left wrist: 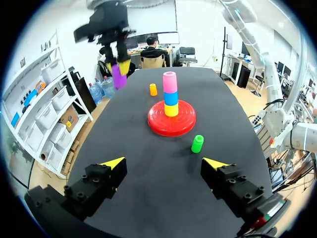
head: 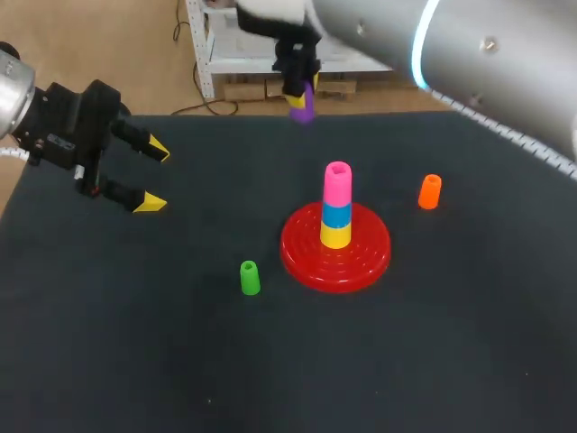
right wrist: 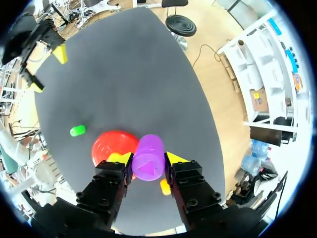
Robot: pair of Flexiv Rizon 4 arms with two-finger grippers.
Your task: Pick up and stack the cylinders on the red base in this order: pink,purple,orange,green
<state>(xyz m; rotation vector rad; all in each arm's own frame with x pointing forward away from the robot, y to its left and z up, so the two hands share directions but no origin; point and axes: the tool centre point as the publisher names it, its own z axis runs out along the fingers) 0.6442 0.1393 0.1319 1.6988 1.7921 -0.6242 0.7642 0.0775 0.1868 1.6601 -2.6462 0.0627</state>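
Purple cylinder point(right wrist: 148, 157), smooth and glossy, clamped between right jaws; left jaws spread wide.

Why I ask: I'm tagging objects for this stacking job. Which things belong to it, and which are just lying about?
Job: red base, pink cylinder topping the stack, purple cylinder in the right claw, orange cylinder, green cylinder.
Not in the order: yellow cylinder and blue cylinder, under the pink one.
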